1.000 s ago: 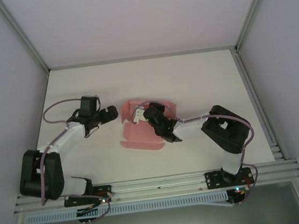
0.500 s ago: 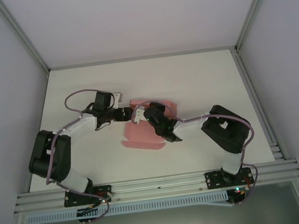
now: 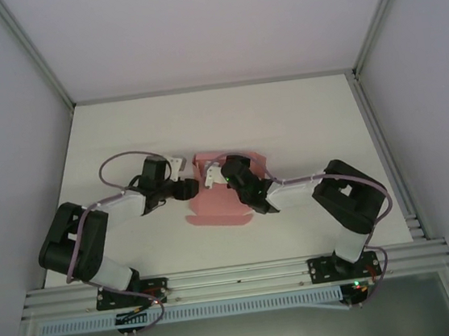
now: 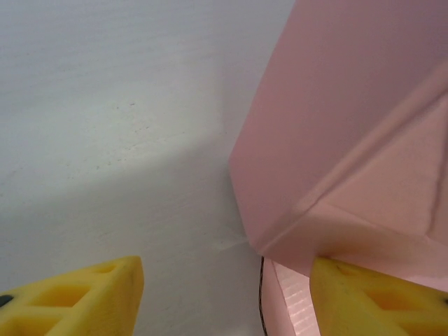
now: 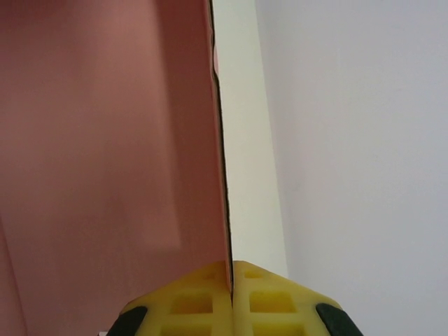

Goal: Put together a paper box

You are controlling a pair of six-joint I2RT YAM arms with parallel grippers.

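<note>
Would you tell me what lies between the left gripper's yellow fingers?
Mostly bare white table; a folded corner of the pink card box juts in beside one finger, in the left wrist view.

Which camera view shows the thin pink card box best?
The top external view: it shows the thin pink card box nearly whole on the white table. The left wrist view gives a folded corner close up; the right wrist view gives one panel edge-on, pinched in the right gripper.
</note>
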